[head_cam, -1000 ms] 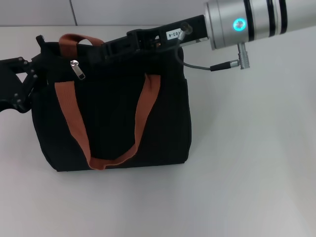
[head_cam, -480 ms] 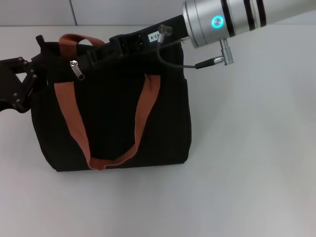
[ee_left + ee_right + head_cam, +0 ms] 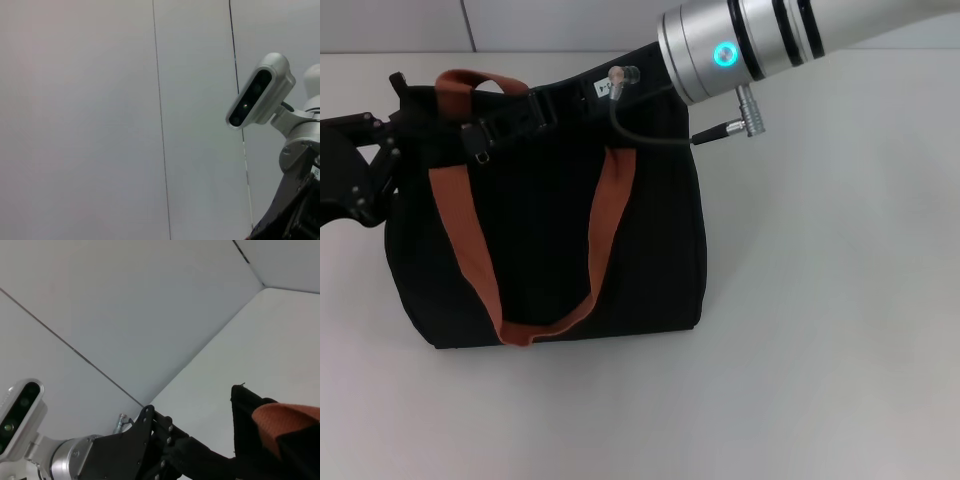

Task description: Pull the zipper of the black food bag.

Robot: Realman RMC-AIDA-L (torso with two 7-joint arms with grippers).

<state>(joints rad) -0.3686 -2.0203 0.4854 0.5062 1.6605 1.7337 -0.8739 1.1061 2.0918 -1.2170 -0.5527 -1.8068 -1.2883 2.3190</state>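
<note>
The right gripper (image 3: pixel 485 128) reaches in from about 1 o'clock in the head view, its black body lying along the top edge of the black food bag (image 3: pixel 550 230) with its tip at the bag's upper left corner. Its fingers sit right over the zipper (image 3: pixel 478 143), whose small slider and tab show just under the tip; whether the fingers are closed on it or not cannot be told, since black metal merges with black fabric there.

Nearest the robot, the table (image 3: pixel 820 380) lies pale and bare. Beyond it, the bag stands upright a little left of centre, one rust-brown strap handle (image 3: pixel 535 325) hanging down its front in a long loop. At the bag's top, toward 11 o'clock, the second strap handle (image 3: pixel 480 78) arches up just beside the gripper's tip.

At 9 o'clock the left gripper (image 3: pixel 365 165) meets the bag's left side near its top corner; its finger spread cannot be made out either. The right wrist view shows that left gripper (image 3: pixel 160 450) beside the bag's black corner (image 3: pixel 250 405) and an orange strap (image 3: pixel 285 420).

Farthest back, the silver right forearm (image 3: pixel 750 40) with a lit blue ring crosses the top of the view.
</note>
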